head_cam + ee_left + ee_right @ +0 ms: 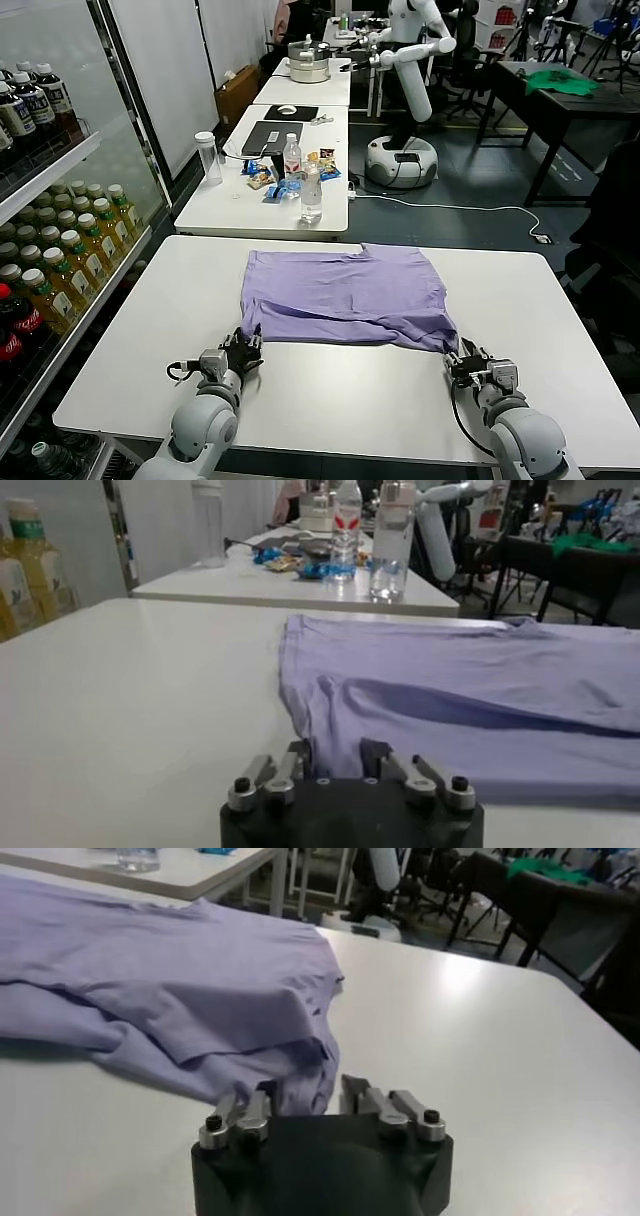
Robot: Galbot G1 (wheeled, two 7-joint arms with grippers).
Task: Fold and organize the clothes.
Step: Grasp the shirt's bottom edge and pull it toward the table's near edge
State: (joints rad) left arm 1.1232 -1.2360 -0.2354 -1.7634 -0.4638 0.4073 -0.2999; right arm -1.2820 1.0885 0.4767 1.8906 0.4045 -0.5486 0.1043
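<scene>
The lavender T-shirt (345,290) lies partly folded and flat in the middle of the white table (330,400). My left gripper (243,346) is at its near left corner. In the left wrist view (337,755) the fingers stand apart with the shirt's edge (480,690) lying between them. My right gripper (462,358) is at the near right corner. In the right wrist view (307,1093) its fingers also stand apart, with a rumpled fold of the shirt (170,968) between them. Both grippers sit low on the tabletop.
A shelf of drink bottles (50,270) stands at the left. Behind is a second white table (270,190) with water bottles, snacks and a laptop. Another robot (405,60) stands farther back. A green cloth (560,80) lies on a dark table at the back right.
</scene>
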